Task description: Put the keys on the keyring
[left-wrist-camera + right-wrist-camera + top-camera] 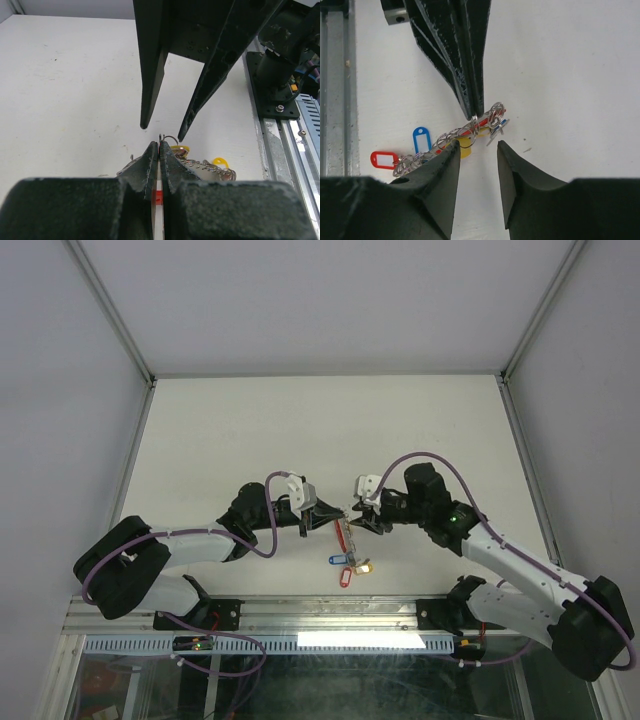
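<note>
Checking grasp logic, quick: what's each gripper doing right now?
Left gripper: closed on the keyring.
Right gripper: open, holding nothing.

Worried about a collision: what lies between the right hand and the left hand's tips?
In the right wrist view, the keys, a silvery tangle with a yellow tag, lie in the stretch between the right hand and the left hand.
</note>
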`<state>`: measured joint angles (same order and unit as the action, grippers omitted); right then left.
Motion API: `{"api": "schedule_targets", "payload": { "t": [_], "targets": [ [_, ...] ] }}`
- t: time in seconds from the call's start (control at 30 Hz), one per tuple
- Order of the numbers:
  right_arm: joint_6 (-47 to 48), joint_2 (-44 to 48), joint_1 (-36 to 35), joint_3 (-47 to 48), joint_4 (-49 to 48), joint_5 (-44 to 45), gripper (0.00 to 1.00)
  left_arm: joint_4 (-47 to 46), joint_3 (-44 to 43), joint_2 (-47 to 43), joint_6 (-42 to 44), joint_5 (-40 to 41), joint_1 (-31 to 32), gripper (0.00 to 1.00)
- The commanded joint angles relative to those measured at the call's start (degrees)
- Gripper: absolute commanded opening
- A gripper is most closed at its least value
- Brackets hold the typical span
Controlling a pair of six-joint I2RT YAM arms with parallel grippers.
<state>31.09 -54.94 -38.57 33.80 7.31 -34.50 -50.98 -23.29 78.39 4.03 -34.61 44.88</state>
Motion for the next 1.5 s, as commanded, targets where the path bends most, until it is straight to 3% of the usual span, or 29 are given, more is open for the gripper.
{"api": "schedule_targets", "payload": {
  "t": [0.0,0.63,1.13,1.4,1.47],
  "targets": [
    [3.36,-1.92,-0.37,3.85,4.38,-3.86,0.37,-5.01,0.0,-0.22,0.72,-2.77,-0.64,0.0],
    [2.38,0.89,-0.42,2.72,0.16,-2.43,0.33,-5.07,-0.44,0.44,0.76,-4.06,-0.67,0.0],
    [1.1,-3.33,-0.49,2.35,-3.52,-5.28,0.26,-4.69,-0.44,0.34,0.81,-4.18,-0.67,0.0],
    [0.64,-4.4,-0.56,2.33,-3.87,-6.47,0.16,-4.6,-0.44,0.31,0.8,-4.15,-0.67,0.0],
    [0.64,-4.64,-0.59,2.57,-3.27,-6.52,0.08,-4.57,-0.44,0.19,0.8,-4.06,-0.67,0.0]
  ]
}}
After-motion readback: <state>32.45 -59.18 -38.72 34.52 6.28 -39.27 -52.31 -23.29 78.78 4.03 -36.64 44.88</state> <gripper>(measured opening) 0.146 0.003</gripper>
